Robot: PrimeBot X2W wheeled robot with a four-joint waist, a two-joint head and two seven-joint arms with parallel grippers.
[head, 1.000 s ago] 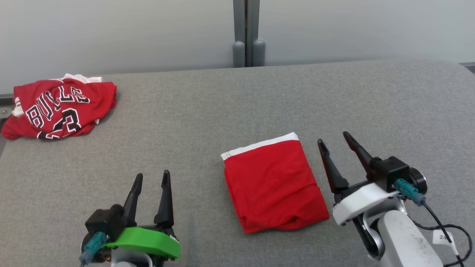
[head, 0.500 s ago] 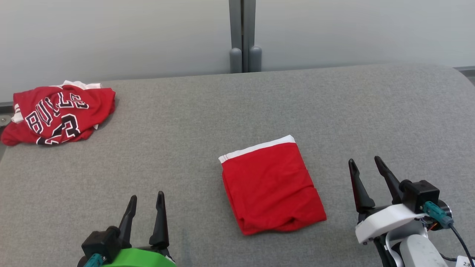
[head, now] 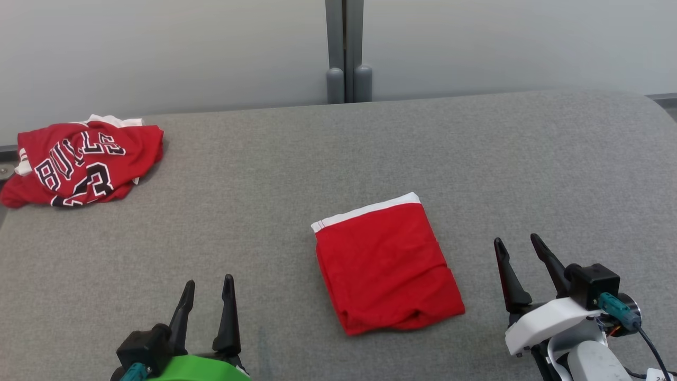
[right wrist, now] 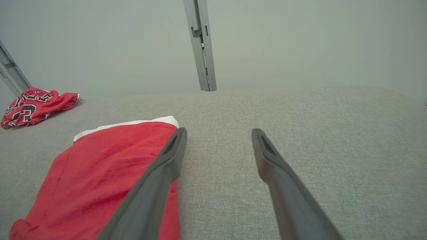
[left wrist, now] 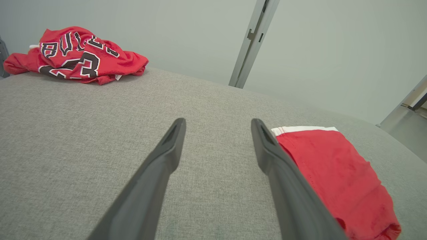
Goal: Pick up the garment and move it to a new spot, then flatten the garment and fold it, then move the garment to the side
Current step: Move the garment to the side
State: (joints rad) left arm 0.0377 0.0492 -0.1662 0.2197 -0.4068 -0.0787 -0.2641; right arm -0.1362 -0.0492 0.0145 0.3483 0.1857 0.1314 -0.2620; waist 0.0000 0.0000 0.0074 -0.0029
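A folded red garment (head: 386,264) with a white band on its far edge lies flat on the grey padded table (head: 296,159), slightly right of centre. My right gripper (head: 515,239) stands open to its right, apart from it, fingers empty. My left gripper (head: 209,281) is open at the near left, well clear of the cloth. In the left wrist view the left gripper (left wrist: 217,120) points over bare table, with the folded garment (left wrist: 333,173) to the right. From the right wrist, the folded garment (right wrist: 100,173) lies left of the open right gripper (right wrist: 219,130).
A crumpled red jersey (head: 79,161) with black and white lettering lies at the table's far left corner, also seen as the jersey (left wrist: 76,55) and the jersey (right wrist: 33,105). A grey post (head: 346,53) rises against the pale wall behind the table.
Both grippers have drawn back toward the near edge. The right one has moved away from the folded garment's right side. The head camera shifted slightly.
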